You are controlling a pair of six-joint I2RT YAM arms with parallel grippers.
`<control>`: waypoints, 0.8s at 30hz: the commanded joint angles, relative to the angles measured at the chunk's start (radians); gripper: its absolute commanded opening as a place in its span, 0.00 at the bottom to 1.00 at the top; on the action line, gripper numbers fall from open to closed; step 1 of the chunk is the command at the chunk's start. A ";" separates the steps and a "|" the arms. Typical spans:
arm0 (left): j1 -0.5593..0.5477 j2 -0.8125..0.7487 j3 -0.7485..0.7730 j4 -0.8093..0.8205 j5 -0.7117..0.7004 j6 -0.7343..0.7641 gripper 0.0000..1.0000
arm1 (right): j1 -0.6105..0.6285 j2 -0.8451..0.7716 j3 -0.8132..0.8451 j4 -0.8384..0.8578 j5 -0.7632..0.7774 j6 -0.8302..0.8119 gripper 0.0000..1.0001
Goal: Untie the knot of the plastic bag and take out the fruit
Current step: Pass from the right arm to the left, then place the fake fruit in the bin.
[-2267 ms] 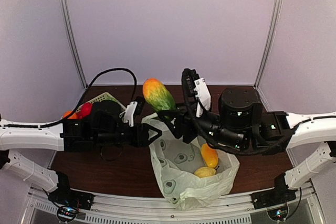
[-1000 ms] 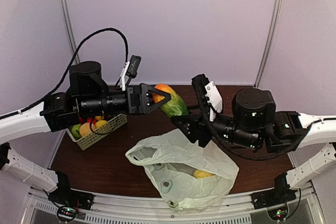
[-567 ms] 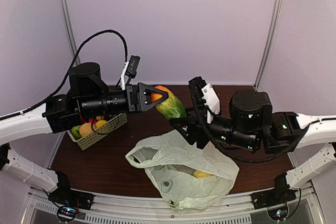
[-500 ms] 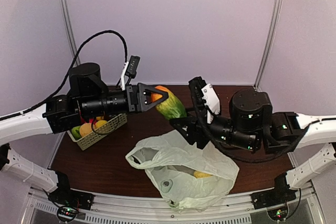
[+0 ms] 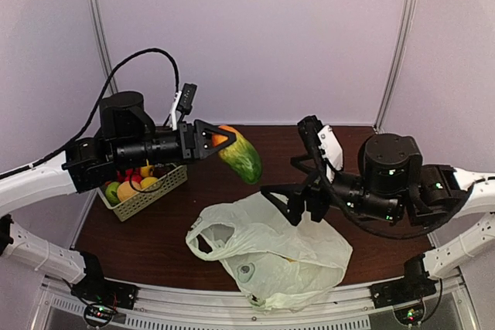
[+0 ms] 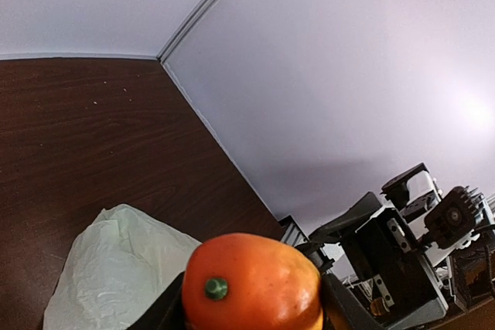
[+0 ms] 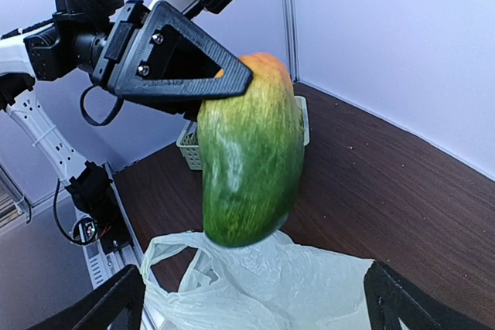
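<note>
**Top external view: left arm holds the fruit aloft, right arm lets go**

The left pincer (image 5: 207, 138) is clamped on the orange stem end of a long, smooth green-and-orange fruit (image 5: 240, 158), which hangs in the air over the far middle of the dark wooden table (image 5: 155, 241). The fruit's long axis slopes from that grip down, right and nearer, with its green tip free. The right pincer (image 5: 286, 203) is released, with its jaws wide and nothing between them. It sits right of and nearer than the green tip, apart from it; the right wrist view shows the fruit (image 7: 249, 152) hanging ahead of the spread fingers, carried by the left pincer (image 7: 193, 75) alone.

The thin, crinkly, pale greenish-white plastic bag (image 5: 271, 249) lies slumped at the near middle of the table, just below the right pincer. One loop handle (image 5: 210, 236) gapes at its left, so the knot looks undone. Whether more fruit lies inside cannot be told.

A pale green slotted basket (image 5: 151, 193) of small fruit stands at the far left, below the left arm. The left arm is clearly nearer to it, so setting the fruit down there would mean swinging the grip leftward.
</note>
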 commanded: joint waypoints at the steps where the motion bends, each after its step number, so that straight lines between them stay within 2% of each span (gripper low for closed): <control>1: 0.075 -0.032 -0.030 -0.070 0.049 0.019 0.44 | 0.002 -0.038 -0.020 -0.234 -0.038 0.004 0.99; 8: 0.188 -0.054 -0.045 -0.227 0.011 0.098 0.43 | 0.022 0.018 0.022 -0.430 -0.077 -0.011 0.99; 17: 0.372 -0.106 -0.093 -0.330 0.054 0.148 0.43 | 0.064 0.238 0.104 -0.392 -0.106 -0.140 0.96; 24: 0.477 -0.124 -0.107 -0.397 0.066 0.194 0.43 | 0.065 0.336 0.149 -0.369 -0.001 -0.173 0.96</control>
